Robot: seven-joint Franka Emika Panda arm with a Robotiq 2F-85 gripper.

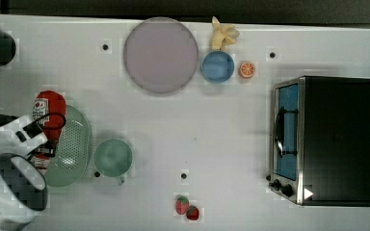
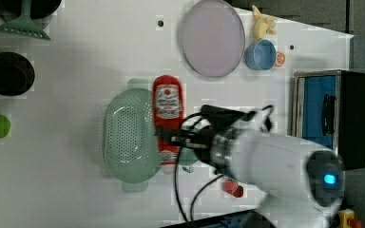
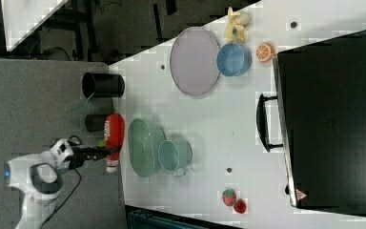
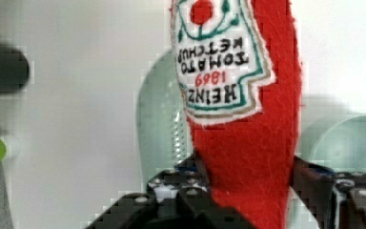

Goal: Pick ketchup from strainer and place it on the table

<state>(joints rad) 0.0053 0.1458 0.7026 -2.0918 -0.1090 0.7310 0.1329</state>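
Over strainer [image 2: 128,137], gripper [image 4: 248,191] clamps ketchup [image 4: 248,95].

White rounded arm link with dark grey joint panels, small blue indicator light on the casing, silver metallic ring at the wrist, black gripper [image 2: 168,138] body, loose black cables looping from wrist to gripper, small pale screws on the black fingers [image 4: 181,183]

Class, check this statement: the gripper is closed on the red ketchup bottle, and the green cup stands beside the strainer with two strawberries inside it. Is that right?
One detail is wrong. The two strawberries lie on the table, away from the green cup, not inside it; the top view shows this. The rest holds: the gripper is closed on the ketchup bottle, and the cup stands beside the strainer.
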